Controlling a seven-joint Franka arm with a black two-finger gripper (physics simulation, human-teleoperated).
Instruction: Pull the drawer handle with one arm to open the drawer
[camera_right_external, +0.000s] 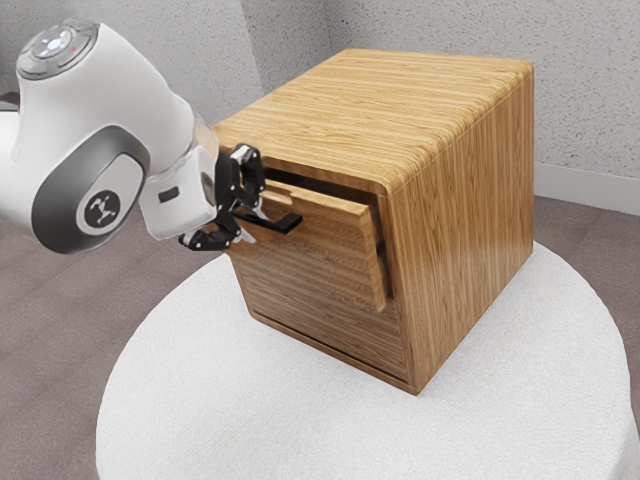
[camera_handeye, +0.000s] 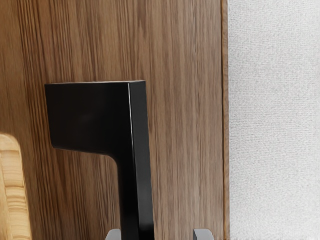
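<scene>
A light wooden cabinet (camera_right_external: 450, 200) stands on a round white table (camera_right_external: 500, 400). Its upper drawer (camera_right_external: 330, 240) is pulled out a short way, with a dark gap showing behind its front. A black angular handle (camera_right_external: 282, 222) juts from the drawer front. My black gripper (camera_right_external: 252, 212) is at that handle, open, with the bar between its fingers. In the wrist view the handle (camera_handeye: 135, 165) runs down between the fingertips (camera_handeye: 114, 234); one touches the bar and the other stands apart from it. The drawer front (camera_handeye: 185, 100) lies behind.
Below the upper drawer is a flush lower panel (camera_right_external: 320, 315). White tabletop (camera_handeye: 275, 125) shows beside the cabinet. Grey walls and a brownish floor (camera_right_external: 60, 320) surround the table. My white arm (camera_right_external: 90, 150) comes in from the exterior view's left.
</scene>
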